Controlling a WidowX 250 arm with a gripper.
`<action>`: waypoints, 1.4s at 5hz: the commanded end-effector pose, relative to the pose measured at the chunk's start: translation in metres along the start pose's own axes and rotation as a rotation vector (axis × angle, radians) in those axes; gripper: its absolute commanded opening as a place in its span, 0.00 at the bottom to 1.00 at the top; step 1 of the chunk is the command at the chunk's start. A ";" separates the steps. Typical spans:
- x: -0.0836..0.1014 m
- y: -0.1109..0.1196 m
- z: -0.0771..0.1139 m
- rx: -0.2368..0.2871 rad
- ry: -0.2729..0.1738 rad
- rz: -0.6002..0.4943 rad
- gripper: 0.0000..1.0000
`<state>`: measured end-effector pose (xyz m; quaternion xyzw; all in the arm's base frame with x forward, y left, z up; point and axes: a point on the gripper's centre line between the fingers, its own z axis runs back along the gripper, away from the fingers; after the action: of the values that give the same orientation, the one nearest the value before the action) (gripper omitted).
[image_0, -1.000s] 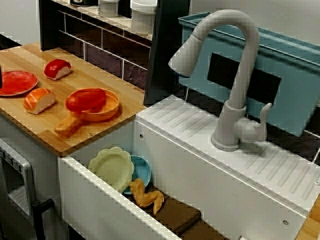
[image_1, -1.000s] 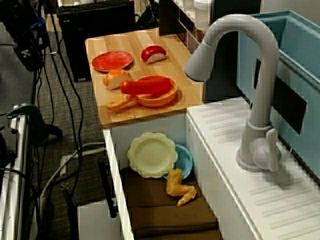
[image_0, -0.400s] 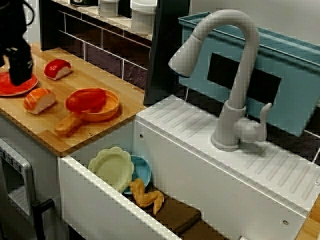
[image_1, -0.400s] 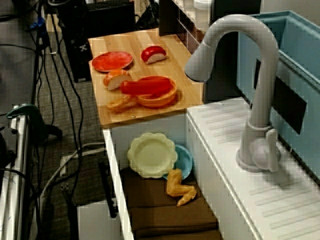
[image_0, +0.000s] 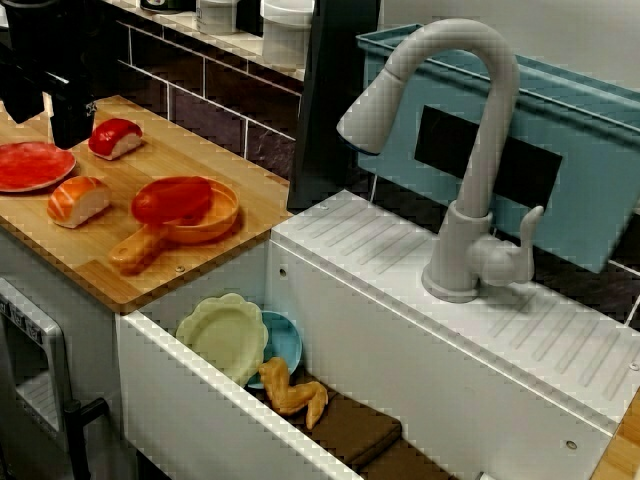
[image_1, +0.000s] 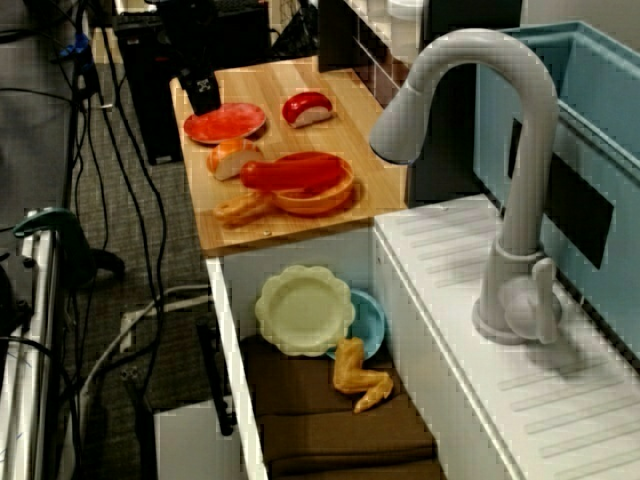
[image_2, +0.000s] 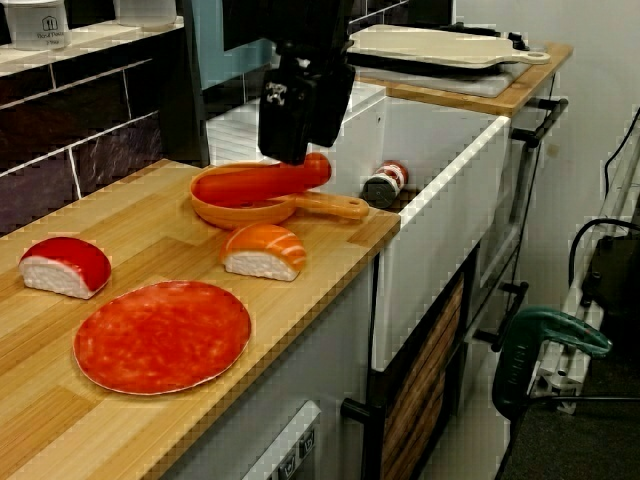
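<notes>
Toy kitchen: a wooden tabletop (image_0: 215, 150) beside a white sink (image_0: 200, 410) with a grey faucet (image_0: 470, 150). A second ago you had no hand over the wood in the view across the sink. Now the hand (image_0: 47, 118) has come in from the left end, passed over the red plate (image_0: 30, 165), and hangs above the front edge of the tabletop. It sits near that plate and the salmon sushi (image_0: 113, 138), touching neither. Its fingers stand apart with wood showing between them; nothing held. The plate, the red-topped sushi, the salmon sushi (image_0: 78, 200) and the orange pan (image_0: 190, 215) lie where they lay. Reading: approach only, no contact made. Height over the plate is hard to judge; the view along the tabletop sets the hand (image_2: 300, 120) in front of the pan.
</notes>
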<state>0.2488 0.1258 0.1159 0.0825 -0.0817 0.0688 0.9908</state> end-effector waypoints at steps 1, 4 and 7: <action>0.008 0.002 -0.015 -0.012 -0.019 0.015 1.00; 0.015 -0.006 -0.052 0.017 0.026 0.092 1.00; 0.012 0.011 -0.047 0.035 0.065 0.052 1.00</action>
<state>0.2609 0.1388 0.0597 0.0864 -0.0311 0.0983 0.9909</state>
